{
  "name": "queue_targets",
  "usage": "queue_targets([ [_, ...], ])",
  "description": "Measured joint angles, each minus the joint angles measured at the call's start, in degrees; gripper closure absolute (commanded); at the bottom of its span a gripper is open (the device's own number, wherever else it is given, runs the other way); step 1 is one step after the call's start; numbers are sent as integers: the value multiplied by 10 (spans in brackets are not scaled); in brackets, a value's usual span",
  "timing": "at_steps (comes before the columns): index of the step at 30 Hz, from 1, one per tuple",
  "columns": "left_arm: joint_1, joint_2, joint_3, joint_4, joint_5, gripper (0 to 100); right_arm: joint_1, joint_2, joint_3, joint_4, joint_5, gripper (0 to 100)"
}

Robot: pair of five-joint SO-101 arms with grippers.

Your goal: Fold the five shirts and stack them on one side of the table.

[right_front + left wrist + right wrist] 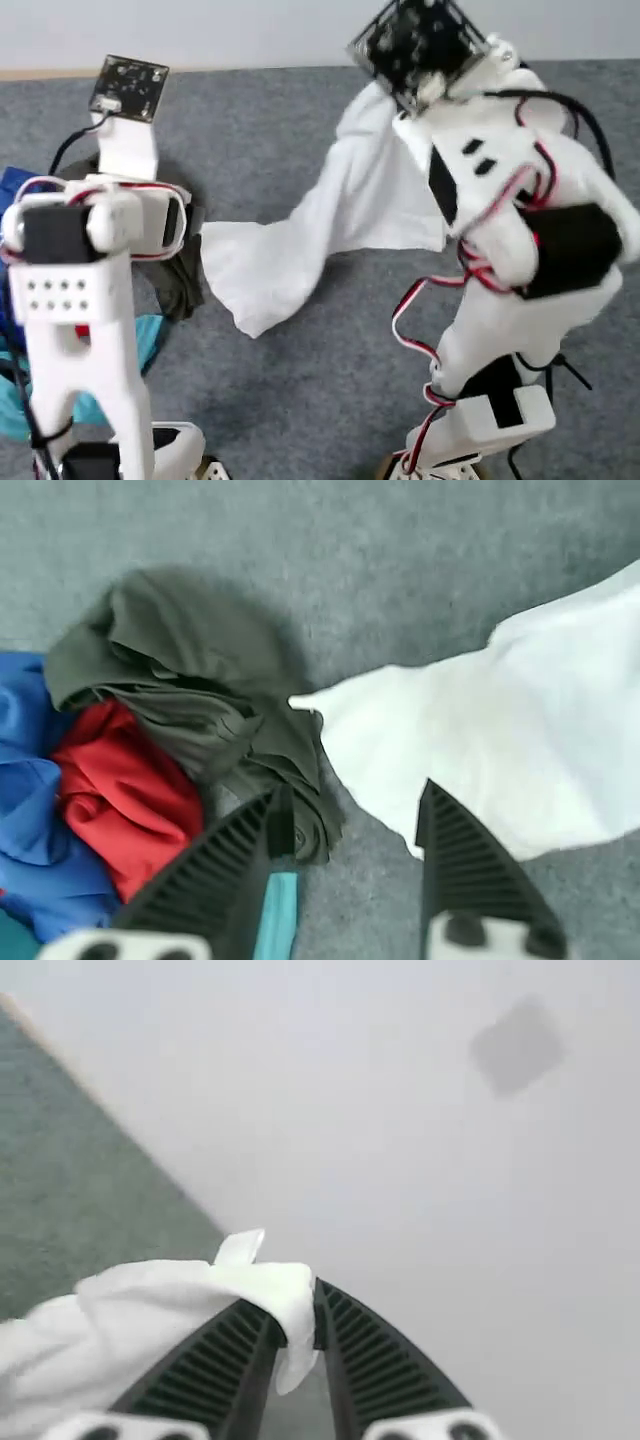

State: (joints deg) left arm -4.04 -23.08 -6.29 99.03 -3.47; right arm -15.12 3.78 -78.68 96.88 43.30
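Observation:
A white shirt (330, 225) hangs from my right gripper (298, 1325), which is shut on a bunched edge of the white shirt (190, 1305) and raised at the far side of the table. Its lower part drapes down onto the grey table surface (330, 370), ending in a corner (330, 705) next to the pile. My left gripper (350, 820) is open above the gap between that white shirt (500, 740) and a heap of dark olive (190, 680), red (130, 790) and blue (30, 780) shirts. A teal shirt (150, 340) lies under the left arm.
The pile of unfolded shirts sits at the table's left side beneath the left arm (80, 300). The right arm (520, 240) stands tall over the right half. Grey carpet-like surface lies open in the front middle. A pale wall (400, 1110) runs behind the table.

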Motion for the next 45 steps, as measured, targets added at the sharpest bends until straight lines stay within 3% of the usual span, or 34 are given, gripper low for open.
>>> queue_targets([
  [17,61,-51,0,1,0,794,47,-15,-68,-35,197,988],
  [32,62,-54,-10,2,0,794,-120,-28,-68,-113,367,988],
  [36,62,-54,2,2,0,794,-73,-28,-68,-91,379,988],
  [41,62,-54,4,2,0,794,19,-28,-64,28,392,988],
  [45,62,-54,5,2,0,794,63,-28,-14,34,393,988],
])
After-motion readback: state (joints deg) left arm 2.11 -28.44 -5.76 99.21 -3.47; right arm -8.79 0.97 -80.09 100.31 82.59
